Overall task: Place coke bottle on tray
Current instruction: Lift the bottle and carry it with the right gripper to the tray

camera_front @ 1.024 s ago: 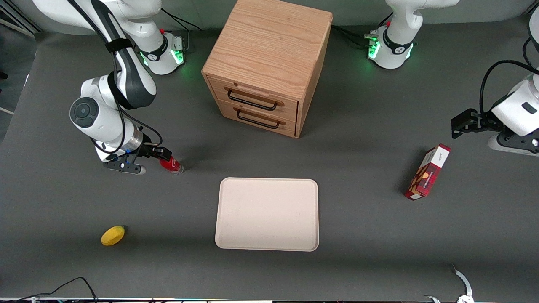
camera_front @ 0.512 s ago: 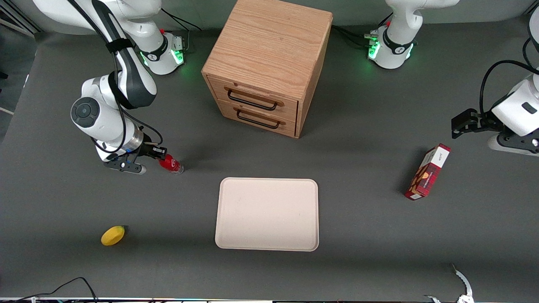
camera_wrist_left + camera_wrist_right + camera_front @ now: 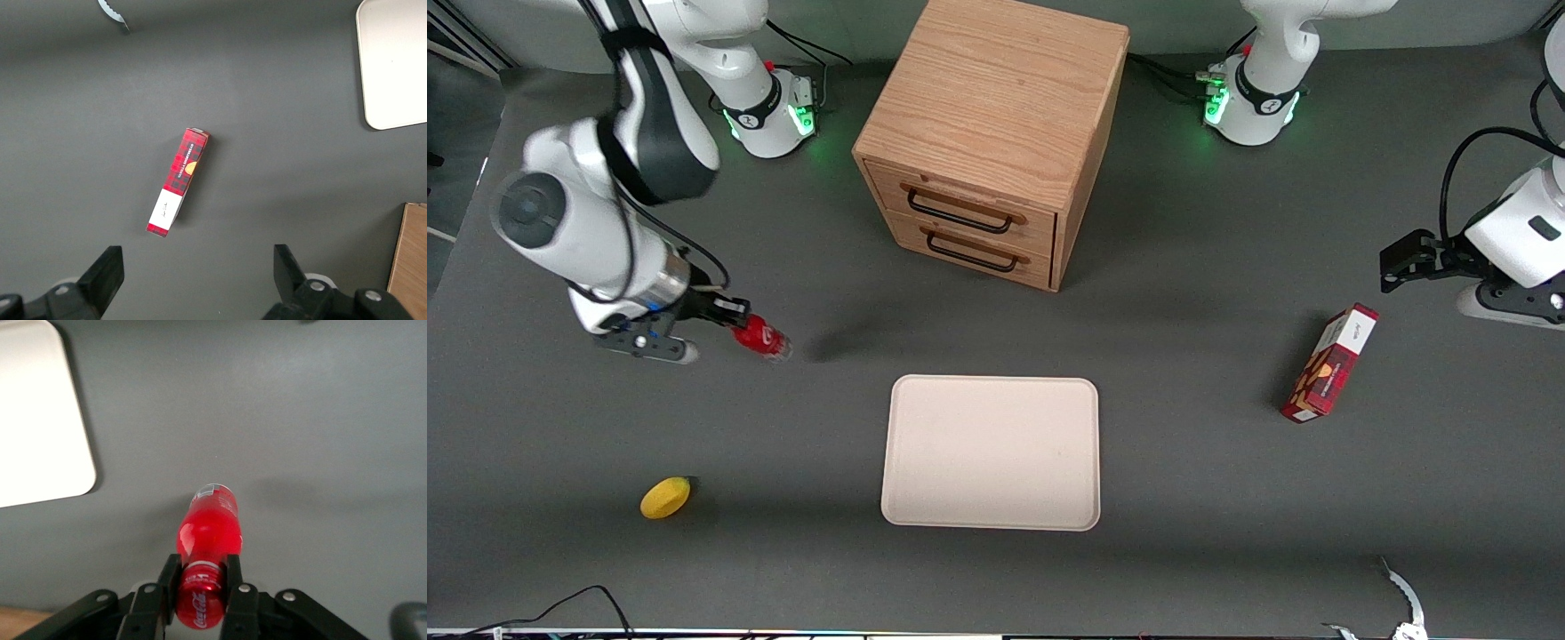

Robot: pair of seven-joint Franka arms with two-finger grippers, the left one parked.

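My right gripper [image 3: 734,324] is shut on the cap end of the small red coke bottle [image 3: 763,340] and holds it above the table, toward the working arm's end. In the right wrist view the two black fingers [image 3: 167,577] clamp the red cap, and the bottle [image 3: 208,528] points away from the gripper [image 3: 200,577] over bare grey table. The cream-beige tray [image 3: 991,452] lies flat in the middle of the table, nearer to the front camera than the wooden cabinet; one rounded corner of it shows in the right wrist view [image 3: 40,420].
A wooden two-drawer cabinet [image 3: 991,133] stands farther from the front camera than the tray. A yellow lemon [image 3: 665,497] lies near the front edge at the working arm's end. A red carton [image 3: 1329,363] lies toward the parked arm's end.
My gripper has lifted the bottle off the table and drawn it a little toward the working arm's end. The arm has risen.
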